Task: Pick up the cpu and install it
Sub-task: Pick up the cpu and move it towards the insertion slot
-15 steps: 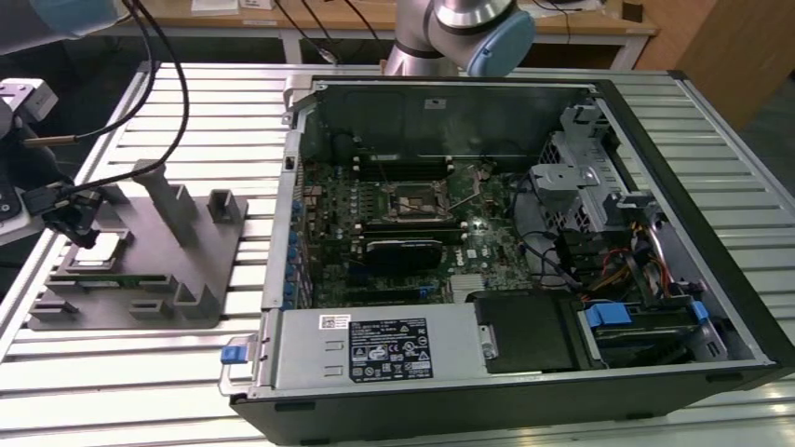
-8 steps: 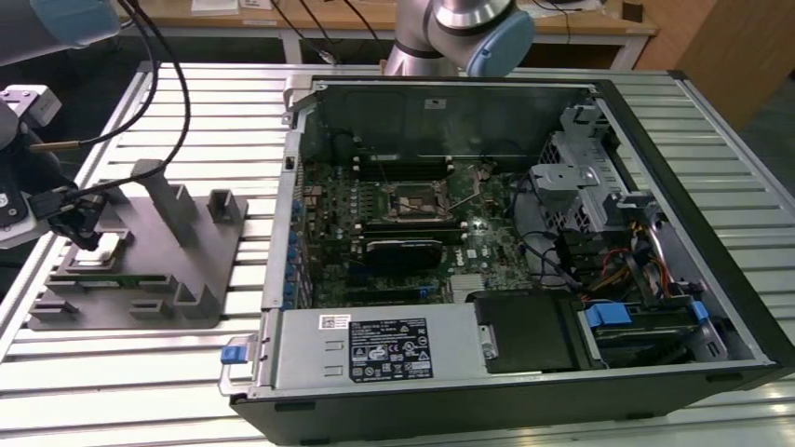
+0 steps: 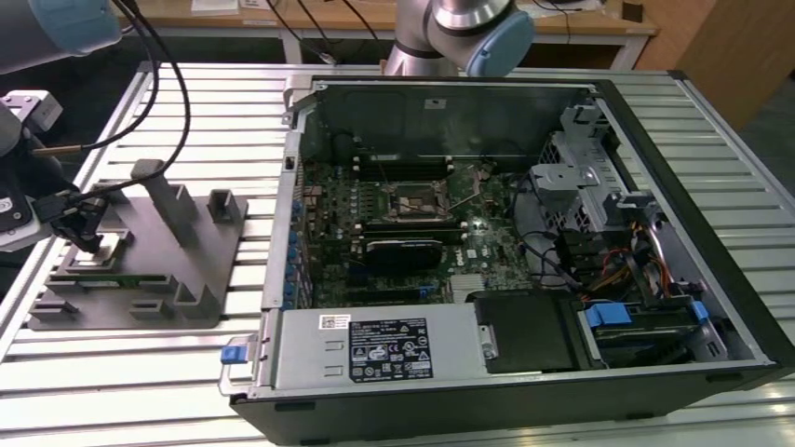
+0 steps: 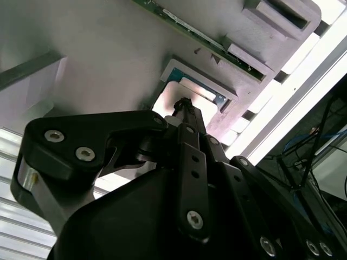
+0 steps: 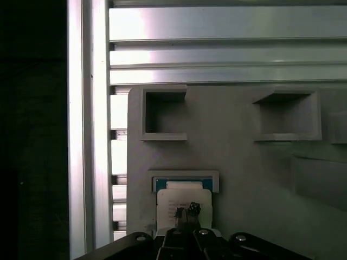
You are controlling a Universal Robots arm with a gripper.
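Pincer [image 5: 187, 211] tips closed together over cpu [image 5: 171, 201] in tray [image 5: 244, 162] recess, gripping nothing; risk: closed tips scrape lid, no hold on cpu

Robotics lab or workshop. Slatted aluminium table [image 3: 149, 372]; opened computer case [image 3: 435, 98] at centre, grey fixture tray [image 3: 199, 270] at 9 o'clock; robot arm base [image 3: 416, 51] and wooden desk [image 3: 584, 23] at 12 o'clock.

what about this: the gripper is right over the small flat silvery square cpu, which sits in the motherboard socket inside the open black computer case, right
No: the small flat silvery square cpu under the gripper sits in a recess of the grey plastic tray, not in the motherboard socket; the first wrist view shows it.
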